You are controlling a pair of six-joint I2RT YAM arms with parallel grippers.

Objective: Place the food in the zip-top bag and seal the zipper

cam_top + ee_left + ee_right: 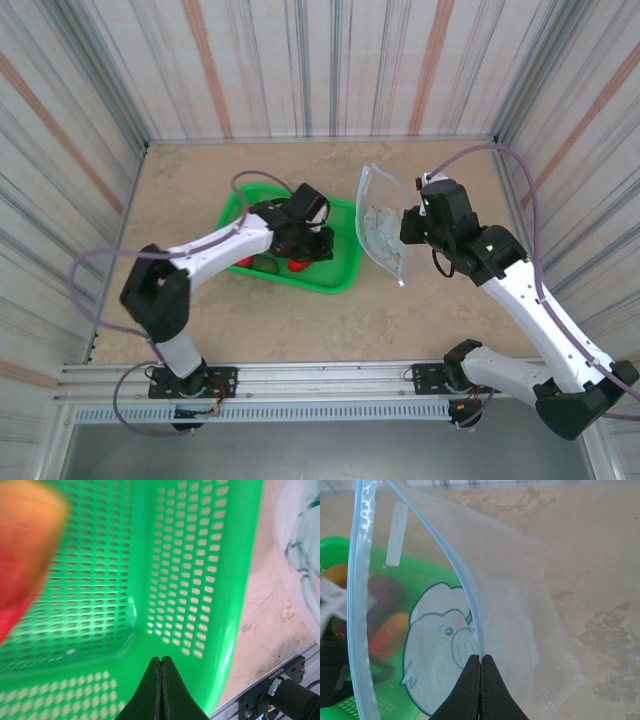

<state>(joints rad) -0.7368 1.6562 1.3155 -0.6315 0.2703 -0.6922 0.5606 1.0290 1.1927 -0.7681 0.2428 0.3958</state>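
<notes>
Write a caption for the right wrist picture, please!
The right gripper pinches the zipper of the open zip-top bag, with the green basket behind it.

Your desk [300,325] is a beige, marbled slab, closed in by striped panels [300,60] at nine, twelve and three o'clock, with a metal rail [330,372] along its six o'clock edge. Directly on it you have a green mesh basket [338,287], set slightly toward nine o'clock of centre. Just beside it at three o'clock stands the zip-top bag [383,235]; you cannot tell whether its lower corner touches the desk.
</notes>
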